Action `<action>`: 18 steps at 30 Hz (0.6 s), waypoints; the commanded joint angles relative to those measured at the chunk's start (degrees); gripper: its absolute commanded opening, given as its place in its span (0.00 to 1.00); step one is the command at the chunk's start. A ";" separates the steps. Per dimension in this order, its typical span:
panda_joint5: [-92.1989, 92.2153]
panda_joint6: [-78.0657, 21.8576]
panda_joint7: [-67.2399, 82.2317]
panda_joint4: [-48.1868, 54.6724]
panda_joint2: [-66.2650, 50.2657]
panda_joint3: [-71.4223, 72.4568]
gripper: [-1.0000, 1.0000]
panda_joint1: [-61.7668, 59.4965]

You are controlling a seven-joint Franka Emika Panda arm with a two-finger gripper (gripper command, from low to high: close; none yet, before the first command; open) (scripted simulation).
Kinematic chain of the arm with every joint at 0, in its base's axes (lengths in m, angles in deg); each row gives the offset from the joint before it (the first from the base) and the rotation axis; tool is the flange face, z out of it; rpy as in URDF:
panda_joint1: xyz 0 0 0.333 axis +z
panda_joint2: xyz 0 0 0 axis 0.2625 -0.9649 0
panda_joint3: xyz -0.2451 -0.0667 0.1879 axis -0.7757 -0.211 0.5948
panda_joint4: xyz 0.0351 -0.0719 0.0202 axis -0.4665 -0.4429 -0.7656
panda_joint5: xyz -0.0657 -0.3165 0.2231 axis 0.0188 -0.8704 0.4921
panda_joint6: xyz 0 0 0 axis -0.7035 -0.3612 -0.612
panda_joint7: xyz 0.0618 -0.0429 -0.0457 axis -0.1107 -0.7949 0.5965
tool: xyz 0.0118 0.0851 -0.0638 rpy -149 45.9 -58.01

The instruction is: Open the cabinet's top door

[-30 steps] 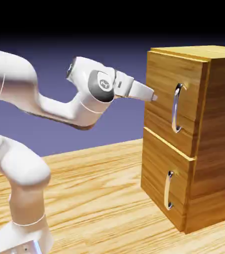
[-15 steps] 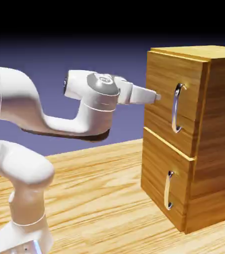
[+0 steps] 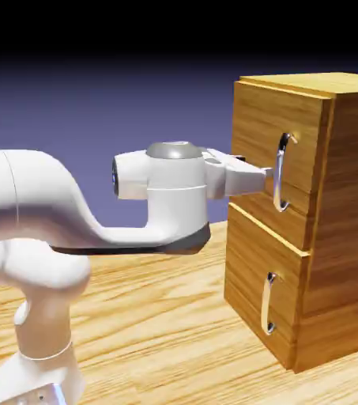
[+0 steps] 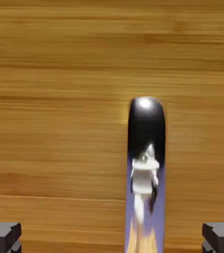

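The cabinet [image 3: 336,237] of golden-brown wood stands at the exterior view's right. Its top door [image 3: 257,134] is closed flat and carries a long curved silver handle [image 3: 281,172]. My gripper [image 3: 265,170] points level at the door, with its tips just left of that handle at mid-height. In the hand view the top door [image 4: 59,123] fills the frame. The shiny handle [image 4: 146,163] runs down to the bottom edge, right of centre. It lies between my two grey fingertips [image 4: 3,238], which stand wide apart. My gripper [image 4: 112,239] is open and holds nothing.
Below the top door is a shorter wood panel [image 3: 249,261] with a small silver handle [image 3: 268,304]. The cabinet rests on a wood-grain table [image 3: 158,316]. My white arm [image 3: 47,206] rises from the lower left.
My hand has dropped lower and moved right, from beside the door's upper left edge to the handle's mid-height. The wrist has turned level. The jaws stayed open.
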 commanded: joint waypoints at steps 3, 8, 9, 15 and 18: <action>-7.48 -0.25 -5.28 0.67 1.50 -2.66 0.50 1.90; -9.19 -2.47 -6.39 4.67 -0.78 -5.80 0.50 8.37; -9.48 -3.16 -6.55 5.89 -1.54 -6.69 0.50 10.32; -9.98 -6.23 -12.30 3.54 -5.34 -2.56 0.00 5.96; -6.46 -9.41 -13.11 -0.74 -6.28 2.61 0.00 -0.27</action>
